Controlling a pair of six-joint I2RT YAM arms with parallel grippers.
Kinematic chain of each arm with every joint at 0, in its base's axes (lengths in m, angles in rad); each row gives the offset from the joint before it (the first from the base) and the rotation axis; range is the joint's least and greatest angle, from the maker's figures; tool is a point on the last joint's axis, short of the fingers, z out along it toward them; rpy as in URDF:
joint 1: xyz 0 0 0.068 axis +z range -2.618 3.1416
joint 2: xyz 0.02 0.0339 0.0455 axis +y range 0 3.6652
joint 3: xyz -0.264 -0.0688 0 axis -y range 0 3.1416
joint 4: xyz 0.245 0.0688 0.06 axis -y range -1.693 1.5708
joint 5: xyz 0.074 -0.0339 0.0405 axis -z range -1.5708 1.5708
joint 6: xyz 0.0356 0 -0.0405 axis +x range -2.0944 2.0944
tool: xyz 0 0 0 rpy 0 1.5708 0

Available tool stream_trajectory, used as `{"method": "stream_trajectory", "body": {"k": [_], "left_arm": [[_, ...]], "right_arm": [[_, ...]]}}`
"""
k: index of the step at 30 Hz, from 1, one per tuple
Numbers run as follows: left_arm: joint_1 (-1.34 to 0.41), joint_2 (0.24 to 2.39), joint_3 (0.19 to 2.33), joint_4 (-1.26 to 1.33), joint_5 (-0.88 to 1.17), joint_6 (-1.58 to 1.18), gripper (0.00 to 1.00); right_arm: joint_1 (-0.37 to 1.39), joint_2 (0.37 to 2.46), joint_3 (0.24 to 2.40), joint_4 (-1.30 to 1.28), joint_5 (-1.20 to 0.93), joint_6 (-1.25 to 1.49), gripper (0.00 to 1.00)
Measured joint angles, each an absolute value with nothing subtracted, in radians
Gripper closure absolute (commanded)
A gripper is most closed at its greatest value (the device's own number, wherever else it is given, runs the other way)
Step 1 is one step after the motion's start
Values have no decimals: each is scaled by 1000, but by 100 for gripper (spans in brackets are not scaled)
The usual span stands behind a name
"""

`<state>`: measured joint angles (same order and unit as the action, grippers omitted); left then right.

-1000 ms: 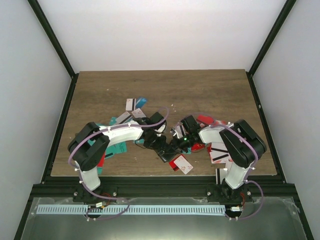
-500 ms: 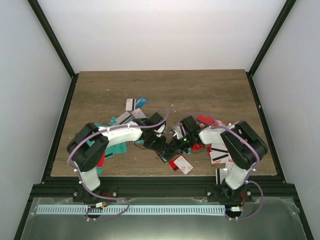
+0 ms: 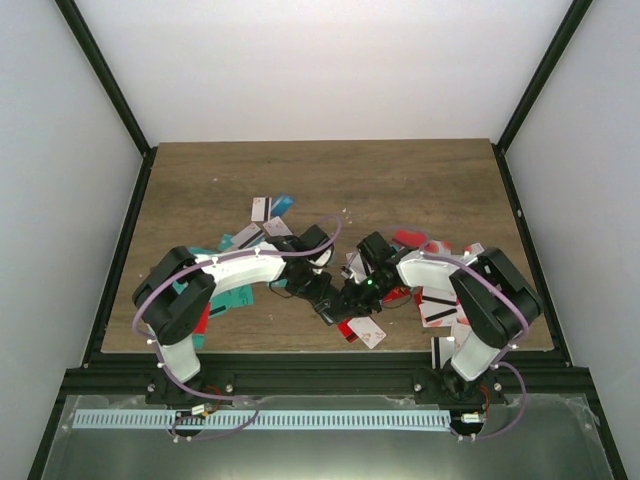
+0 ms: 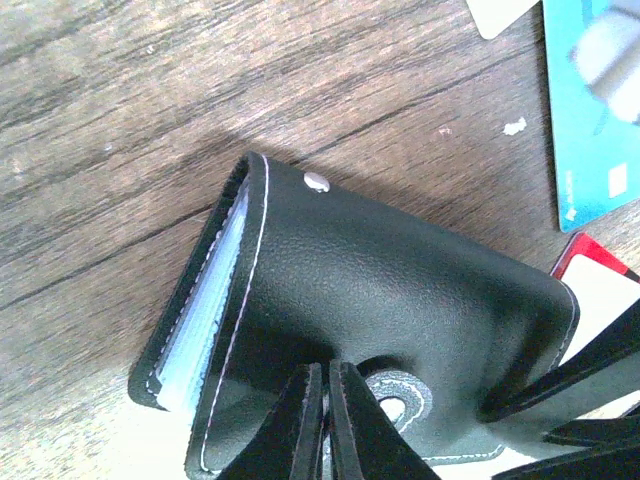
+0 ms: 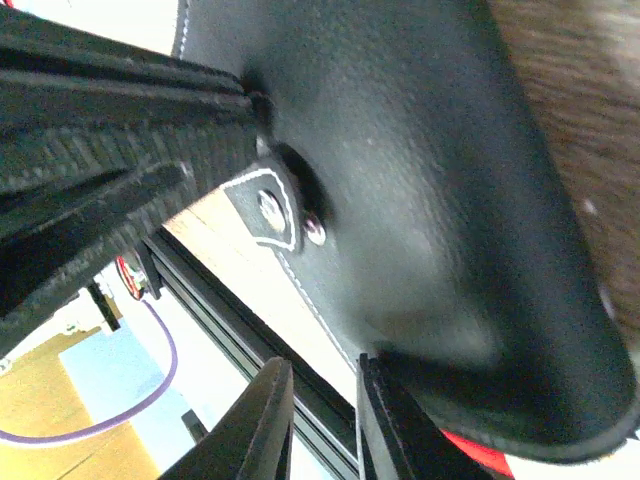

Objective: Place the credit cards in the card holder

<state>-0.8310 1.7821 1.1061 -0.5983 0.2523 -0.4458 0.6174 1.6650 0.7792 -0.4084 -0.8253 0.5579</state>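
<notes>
a lab test cell: white panel walls (image 3: 320,60), black frame posts (image 3: 105,80), wood-grain table (image 3: 400,180)

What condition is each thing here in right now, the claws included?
holder: folded over, pale sleeves showing at one edge.
left gripper: shut on the holder.
right gripper: jaws slightly apart at the holder's edge.
cards: loose, scattered flat on the table.

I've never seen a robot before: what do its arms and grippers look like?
The left arm and right arm are white and black jointed links, each trailed by a looping purple cable. The left gripper and right gripper have slim black fingers.
</notes>
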Motion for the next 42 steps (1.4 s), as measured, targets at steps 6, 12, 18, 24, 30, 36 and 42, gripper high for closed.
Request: {"method": "stream_trajectory", "body": {"k": [6, 12, 18, 24, 30, 36, 42], "left_arm": [[-831, 1779, 1111, -619, 239, -435, 94], [-831, 1771, 1111, -622, 244, -432, 94], [-831, 1760, 1111, -622, 253, -433, 94], [-831, 1745, 1111, -620, 248, -442, 94], [-828, 1730, 1116, -623, 214, -451, 94], [-827, 1695, 1137, -626, 155, -466, 92], [-823, 1633, 1144, -626, 101, -473, 71]], "right_arm": [[618, 1592, 796, -513, -752, 562, 70], [617, 1526, 805, -537, -691, 569, 69], [610, 1471, 805, -529, -653, 584, 49], [599, 1383, 805, -504, -598, 601, 0], [590, 1271, 806, -477, -521, 611, 0], [581, 1166, 810, -445, -461, 615, 0], [575, 1100, 811, -411, -418, 622, 0]]}}
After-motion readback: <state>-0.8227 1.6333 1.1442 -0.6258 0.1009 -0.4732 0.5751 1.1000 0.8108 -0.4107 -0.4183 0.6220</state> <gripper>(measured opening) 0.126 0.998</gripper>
